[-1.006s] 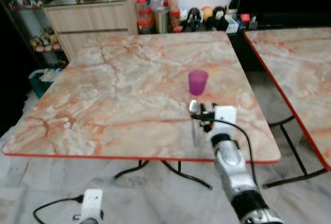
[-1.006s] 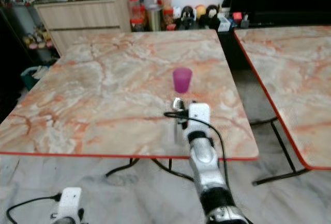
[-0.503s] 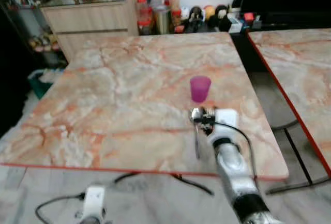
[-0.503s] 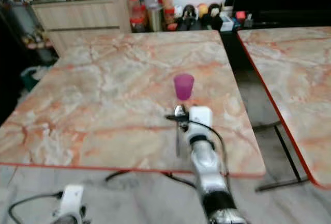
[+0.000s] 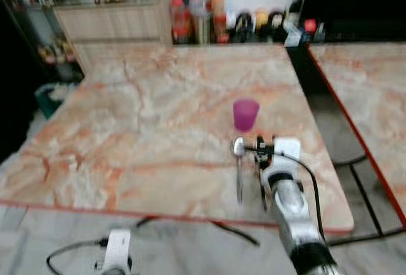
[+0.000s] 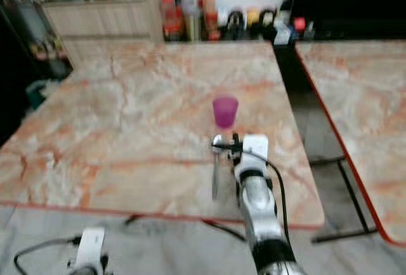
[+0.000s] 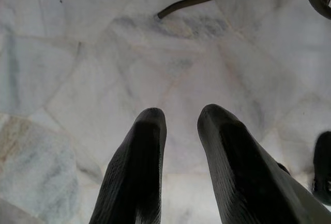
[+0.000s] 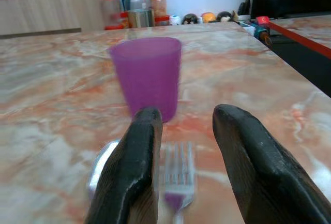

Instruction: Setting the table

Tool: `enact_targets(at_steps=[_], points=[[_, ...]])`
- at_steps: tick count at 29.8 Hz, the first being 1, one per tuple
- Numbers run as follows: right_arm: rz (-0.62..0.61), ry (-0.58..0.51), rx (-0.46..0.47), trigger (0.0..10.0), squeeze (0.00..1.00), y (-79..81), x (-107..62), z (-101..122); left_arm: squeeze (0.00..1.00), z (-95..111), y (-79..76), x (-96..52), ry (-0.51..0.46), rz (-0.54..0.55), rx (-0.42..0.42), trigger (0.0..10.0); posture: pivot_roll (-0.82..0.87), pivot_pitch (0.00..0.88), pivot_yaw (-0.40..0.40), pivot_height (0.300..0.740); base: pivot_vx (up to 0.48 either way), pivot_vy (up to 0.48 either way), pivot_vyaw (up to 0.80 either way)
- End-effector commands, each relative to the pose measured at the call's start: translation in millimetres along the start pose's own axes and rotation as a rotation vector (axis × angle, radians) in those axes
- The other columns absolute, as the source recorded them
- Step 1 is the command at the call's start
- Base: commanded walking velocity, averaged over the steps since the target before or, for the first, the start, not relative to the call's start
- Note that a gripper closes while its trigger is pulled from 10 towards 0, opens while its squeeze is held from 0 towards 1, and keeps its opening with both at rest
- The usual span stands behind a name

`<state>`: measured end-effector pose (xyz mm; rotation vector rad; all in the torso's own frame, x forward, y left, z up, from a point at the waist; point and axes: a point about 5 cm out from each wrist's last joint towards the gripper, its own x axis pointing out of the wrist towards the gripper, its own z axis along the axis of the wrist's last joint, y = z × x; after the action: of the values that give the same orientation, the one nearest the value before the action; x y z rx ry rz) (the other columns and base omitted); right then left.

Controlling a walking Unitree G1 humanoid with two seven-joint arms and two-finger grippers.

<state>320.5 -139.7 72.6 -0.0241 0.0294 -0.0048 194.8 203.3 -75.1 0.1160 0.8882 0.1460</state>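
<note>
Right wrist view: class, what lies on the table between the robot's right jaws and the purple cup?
A fork lies in that stretch, tines toward the purple cup, with a spoon beside it on the marble table. The right wrist view shows it.

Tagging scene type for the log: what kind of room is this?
Probably a home dining area. A marble-pattern table with a red edge holds a purple cup, a spoon and a fork; a wooden sideboard and jars stand behind it.
</note>
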Motion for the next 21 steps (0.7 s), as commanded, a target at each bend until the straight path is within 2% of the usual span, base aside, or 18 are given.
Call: enact_targets(at_steps=[1,13,21], points=[[-0.011,0.011,-0.012,10.0,0.0,-0.1,-1.8,-1.0,0.0,-4.2,5.9,-0.6,0.015,0.013,0.008,10.0,-0.03,0.0,0.051,0.74,0.0,0.0,0.0],[-0.08,0.059,-0.043,10.0,0.0,-8.0,3.0,0.4,0.0,-4.1,4.0,-0.5,0.019,0.008,0.008,10.0,-0.03,0.0,0.045,0.74,0.0,0.0,0.0],[-0.055,0.19,-0.062,10.0,0.0,-4.1,2.3,-14.1,0.0,-6.8,5.1,-1.0,0.028,0.01,0.012,10.0,-0.03,0.0,0.042,0.74,0.0,0.0,0.0]])
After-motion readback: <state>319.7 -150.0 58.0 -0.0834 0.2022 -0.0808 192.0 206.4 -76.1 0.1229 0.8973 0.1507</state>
